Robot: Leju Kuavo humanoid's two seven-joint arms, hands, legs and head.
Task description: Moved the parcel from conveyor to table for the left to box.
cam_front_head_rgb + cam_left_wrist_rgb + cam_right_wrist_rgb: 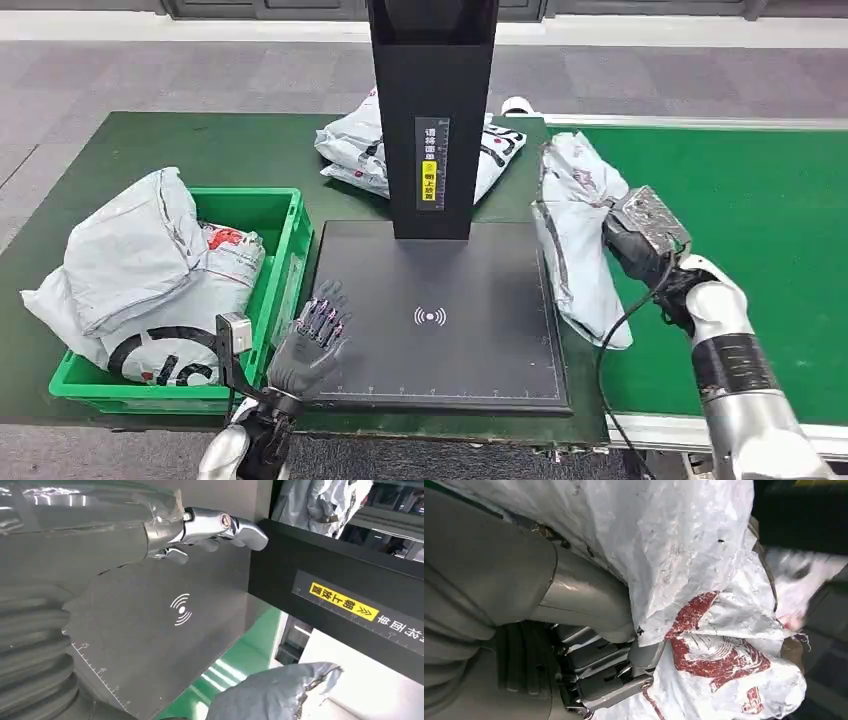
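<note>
Grey carpet-tile floor [120, 75] beyond a green-topped table [190, 145].

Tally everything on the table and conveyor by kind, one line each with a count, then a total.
Grey plastic mailer parcels: 5, two in the crate, two behind the post, one gripped by the right hand at the conveyor edge
Green plastic crate: 1
Black scanner platform with upright post: 1
Total: 7

Parcel-sorting station in a logistics or warehouse setting: bright green conveyor belt [740, 210], black flat scanning platform [440, 320] with tall black post [432, 110], green plastic crate [285, 225] holding grey poly-mailer parcels [130, 260], grey carpet-tiled floor [200, 70]
</note>
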